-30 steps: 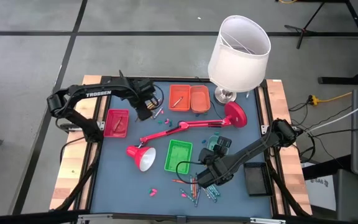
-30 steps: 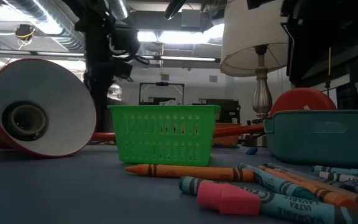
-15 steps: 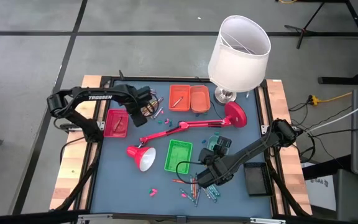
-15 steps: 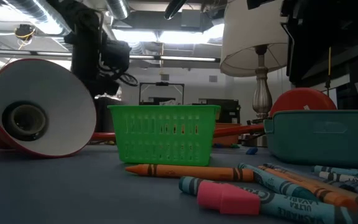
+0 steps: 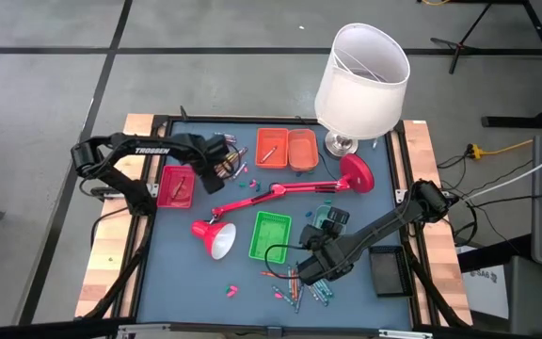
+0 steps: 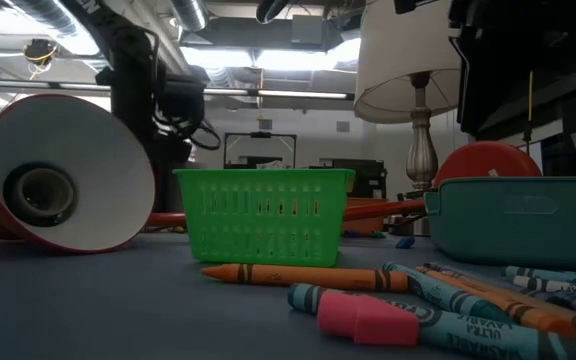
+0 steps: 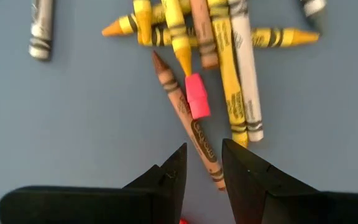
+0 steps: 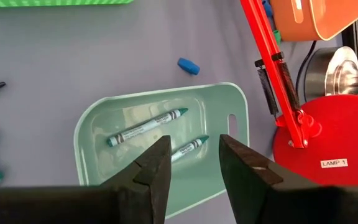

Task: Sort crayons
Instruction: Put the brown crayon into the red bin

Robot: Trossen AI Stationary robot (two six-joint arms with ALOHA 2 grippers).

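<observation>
Several crayons, yellow, brown and white, with a pink stub (image 7: 197, 102), lie in a loose pile (image 5: 237, 170) on the blue mat left of the red lamp arm. My left gripper (image 5: 220, 168) (image 7: 202, 165) hovers open over it, its tips on either side of a brown crayon (image 7: 188, 118) that lies flat. A second pile of teal, orange and blue crayons (image 5: 296, 288) (image 6: 438, 295) lies at the near edge. My right gripper (image 5: 310, 270) (image 8: 194, 162) is open and empty beside that pile, above a teal tray (image 8: 89, 127) that holds two teal crayons (image 8: 146, 126).
A red desk lamp (image 5: 276, 193) lies across the mat's middle, and a white-shaded lamp (image 5: 360, 80) stands at the far right. A red tray (image 5: 176, 185), two orange trays (image 5: 287, 148), a green tray (image 5: 271, 235) and a black tray (image 5: 385, 270) sit around them.
My left gripper has moved down toward the crayon pile, with only a little sideways shift. My right arm has kept still.
</observation>
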